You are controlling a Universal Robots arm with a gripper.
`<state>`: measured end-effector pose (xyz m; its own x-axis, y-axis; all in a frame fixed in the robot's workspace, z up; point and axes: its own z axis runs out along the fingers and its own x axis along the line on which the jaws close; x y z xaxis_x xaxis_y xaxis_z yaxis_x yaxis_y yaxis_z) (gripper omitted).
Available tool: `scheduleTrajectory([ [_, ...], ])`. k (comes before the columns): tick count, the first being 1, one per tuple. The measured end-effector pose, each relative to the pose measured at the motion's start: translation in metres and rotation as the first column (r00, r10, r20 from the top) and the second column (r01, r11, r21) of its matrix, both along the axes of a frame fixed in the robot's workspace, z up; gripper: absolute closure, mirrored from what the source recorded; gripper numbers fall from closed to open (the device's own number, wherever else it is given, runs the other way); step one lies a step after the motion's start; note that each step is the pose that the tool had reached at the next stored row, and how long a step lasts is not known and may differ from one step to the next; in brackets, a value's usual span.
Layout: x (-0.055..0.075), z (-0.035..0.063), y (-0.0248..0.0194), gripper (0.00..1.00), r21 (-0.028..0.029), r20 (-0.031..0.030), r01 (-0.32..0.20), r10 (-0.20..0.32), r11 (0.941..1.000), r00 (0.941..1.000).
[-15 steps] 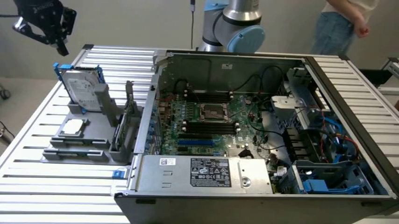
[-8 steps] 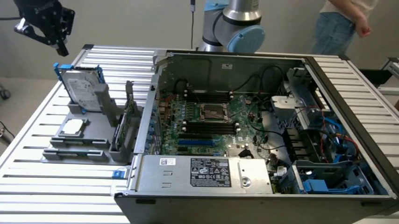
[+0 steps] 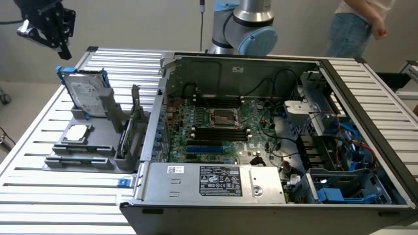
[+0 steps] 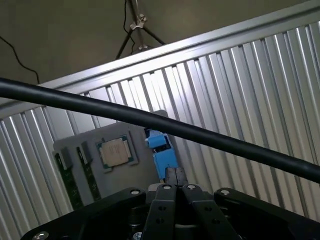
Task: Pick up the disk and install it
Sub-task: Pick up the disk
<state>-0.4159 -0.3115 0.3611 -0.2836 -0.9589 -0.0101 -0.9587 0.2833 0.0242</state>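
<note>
**Exterior view.** The gripper (image 3: 62, 51) hangs in the air over the far corner of the slatted table (image 3: 39, 196), at the exterior view's left. Its fingers are together and hold nothing. The disk (image 3: 87, 94) stands on edge in a grey holder (image 3: 78, 161), below the gripper and apart from it, with its blue carrier showing along the top. A small square chip (image 3: 77, 132) lies on the holder just in front of the disk. An open computer case (image 3: 242, 73) rests on the table toward the exterior view's right, and a person (image 3: 356, 24) stands beyond it.

**Wrist view.** The closed gripper (image 4: 175, 186) points toward the disk (image 4: 161, 150), seen edge-on by its blue carrier. The chip (image 4: 116, 152) lies nearby on the holder. A black cable (image 4: 150, 120) crosses in front.
</note>
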Motion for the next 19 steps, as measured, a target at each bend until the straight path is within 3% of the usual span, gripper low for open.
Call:
scheduleTrajectory([
  [4, 0.0000, -0.0007, 0.0000, 0.89, -0.0020, -0.0003, -0.072, 0.072, 0.9974, 0.9974],
  [11, -0.0002, -0.0025, 0.0000, 0.89, -0.0020, -0.0002, -0.181, 0.181, 0.9835, 0.9835],
  [14, -0.0005, -0.0029, 0.0019, 0.89, -0.0020, 0.0001, -0.205, 0.205, 0.9788, 0.9788],
  [19, -0.0006, -0.0028, 0.0031, 0.88, -0.0021, -0.0001, -0.207, 0.207, 0.9784, 0.9784],
])
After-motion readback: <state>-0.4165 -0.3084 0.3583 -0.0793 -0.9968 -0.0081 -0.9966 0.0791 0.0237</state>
